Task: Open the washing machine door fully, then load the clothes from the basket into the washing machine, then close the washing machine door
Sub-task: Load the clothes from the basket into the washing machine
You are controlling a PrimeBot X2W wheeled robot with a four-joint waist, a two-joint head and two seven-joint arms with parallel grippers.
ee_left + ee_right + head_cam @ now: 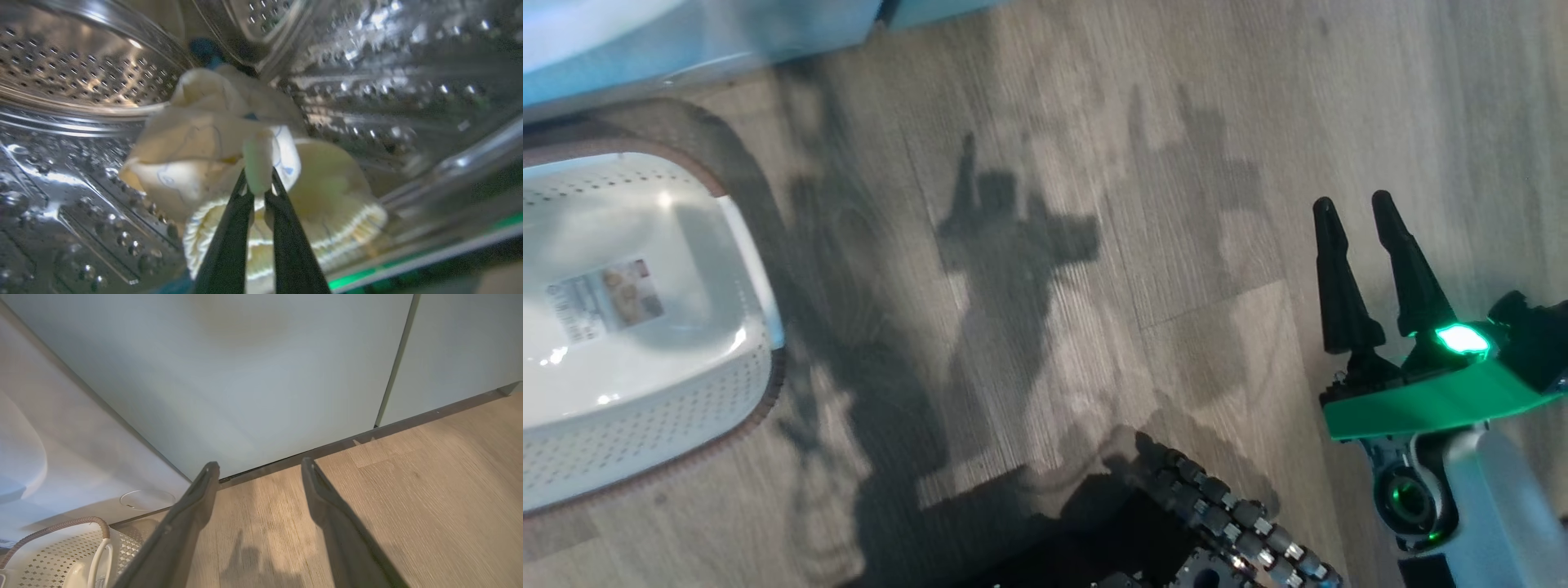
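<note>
The clothes (229,134) lie inside the drum (81,69) of the washing machine (81,465), a pale yellow bundle straight ahead of your left gripper (258,190), whose fingers stand together, pinched on a raised fold at the bundle's near side. The ribbed hem trails back under the fingers, so letting go or pushing deeper would run along the fingers' own line. Your right gripper (1352,202) hangs with fingers apart over the floor (1054,122), well apart from the basket (645,457), which holds no cloth.

The washing machine (81,73) is shiny perforated steel inside; the clothes (196,139) are soft cloth. The basket (645,408) is glossy plastic, the floor (1217,122) matt woodgrain.
</note>
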